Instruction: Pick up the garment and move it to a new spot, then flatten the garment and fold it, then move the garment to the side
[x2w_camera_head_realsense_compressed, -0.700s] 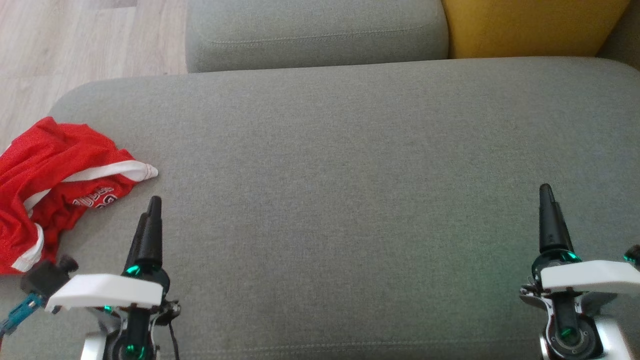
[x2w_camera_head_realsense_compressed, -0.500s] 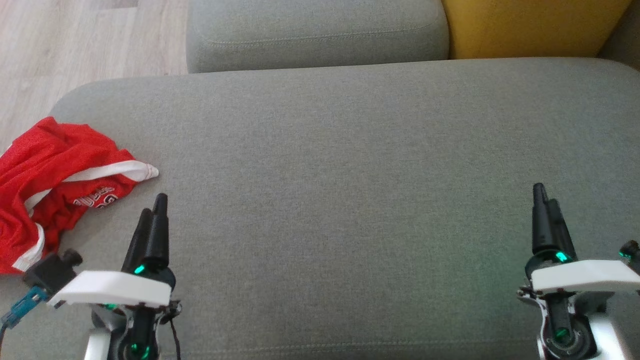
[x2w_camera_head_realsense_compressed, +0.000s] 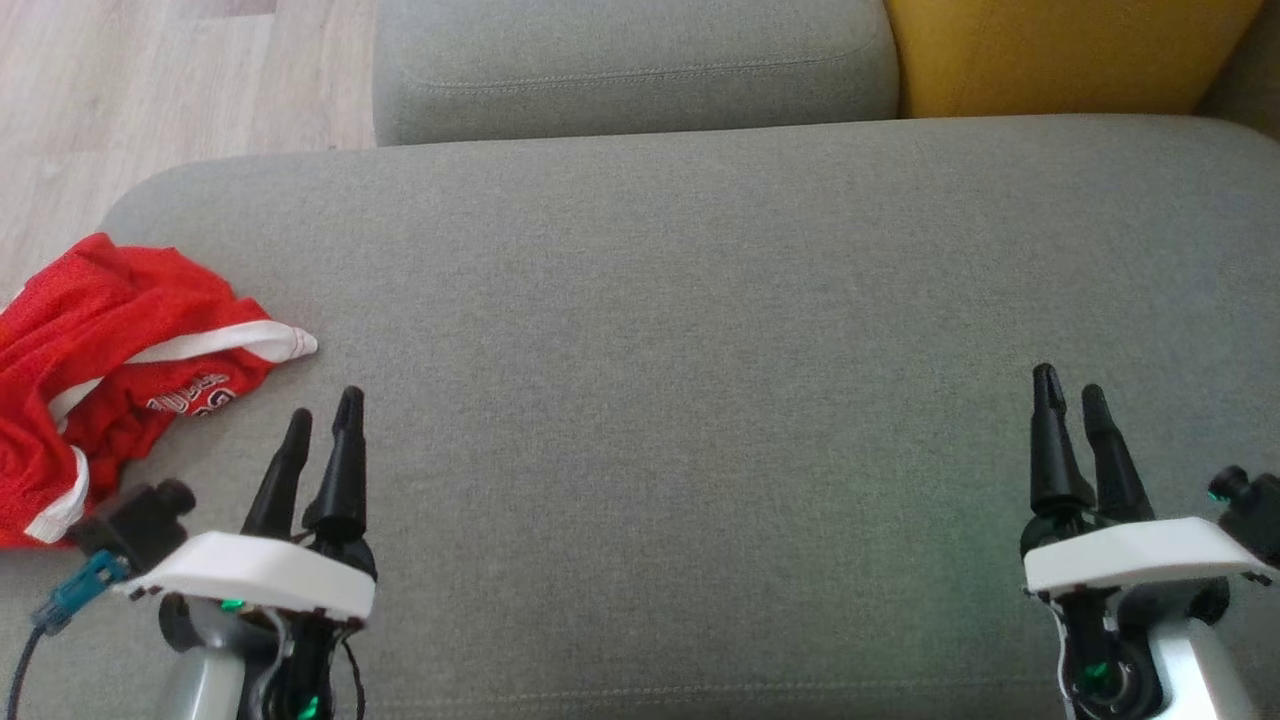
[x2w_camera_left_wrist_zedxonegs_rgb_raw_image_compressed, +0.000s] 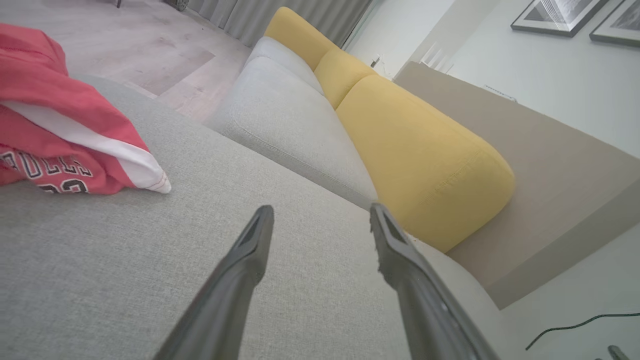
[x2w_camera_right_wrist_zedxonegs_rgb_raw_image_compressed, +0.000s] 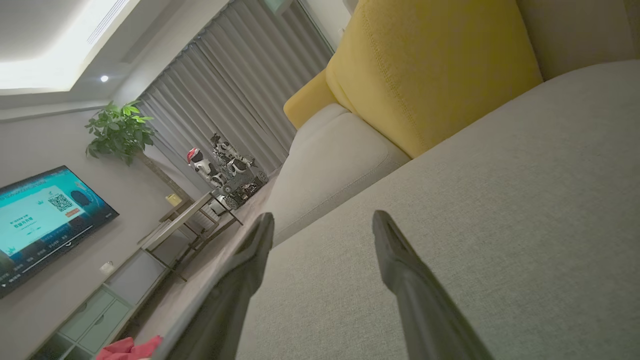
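Observation:
The garment (x2w_camera_head_realsense_compressed: 110, 370) is a crumpled red jersey with white trim and lettering, lying at the left end of the grey sofa seat (x2w_camera_head_realsense_compressed: 700, 350). In the left wrist view the garment (x2w_camera_left_wrist_zedxonegs_rgb_raw_image_compressed: 60, 130) fills the upper left corner. My left gripper (x2w_camera_head_realsense_compressed: 322, 420) hovers open just right of the garment, apart from it, nothing between its fingers (x2w_camera_left_wrist_zedxonegs_rgb_raw_image_compressed: 250, 250). My right gripper (x2w_camera_head_realsense_compressed: 1068, 392) stands open over the bare seat at the lower right, also empty. A scrap of the red garment (x2w_camera_right_wrist_zedxonegs_rgb_raw_image_compressed: 127, 348) shows at the bottom left of the right wrist view.
A second grey cushion (x2w_camera_head_realsense_compressed: 630, 65) lies beyond the seat, with a yellow cushion (x2w_camera_head_realsense_compressed: 1060, 50) at the top right. Wooden floor (x2w_camera_head_realsense_compressed: 150, 80) runs past the seat's left edge. The right wrist view shows a television (x2w_camera_right_wrist_zedxonegs_rgb_raw_image_compressed: 45, 215), a plant (x2w_camera_right_wrist_zedxonegs_rgb_raw_image_compressed: 120, 130) and a low table (x2w_camera_right_wrist_zedxonegs_rgb_raw_image_compressed: 195, 220).
Both grippers have turned about their wrists, so the two fingers of each now show side by side with a gap. The left gripper has drifted slightly right, the right one slightly left. The garment has not moved.

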